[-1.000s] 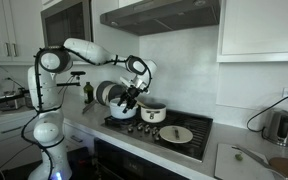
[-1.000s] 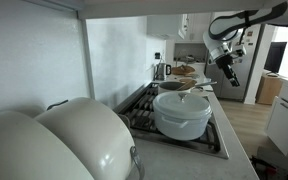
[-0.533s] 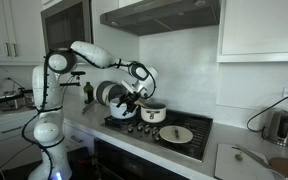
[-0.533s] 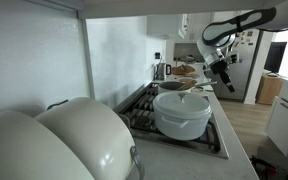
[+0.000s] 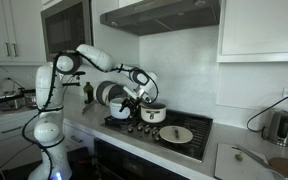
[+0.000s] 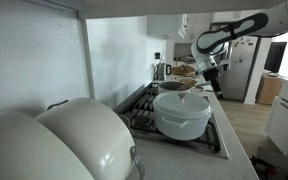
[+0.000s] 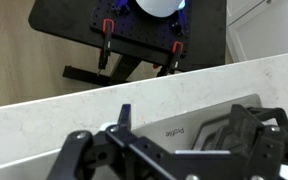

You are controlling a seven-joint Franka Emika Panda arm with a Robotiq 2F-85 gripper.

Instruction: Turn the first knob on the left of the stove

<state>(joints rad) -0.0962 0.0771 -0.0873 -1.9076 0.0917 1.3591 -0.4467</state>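
Gripper (image 7: 169, 150): lower centre of the wrist view, jaws spread wide, nothing held.
First knob (image 5: 123, 124): left end of the row on the stove (image 5: 199, 140) front edge, mid-frame, just below the gripper.
Writing: faint lettering on the stove glass, wrist view only, reading "Profile".
White pot (image 6: 181, 112): exterior views only.

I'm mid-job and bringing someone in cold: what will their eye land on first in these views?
First, the white arm, which reaches from the left end of the counter over the stove. Its gripper hangs low near the stove's front left corner. Next comes the white lidded pot sitting on a burner. In an exterior view, two pale domed things fill the foreground.
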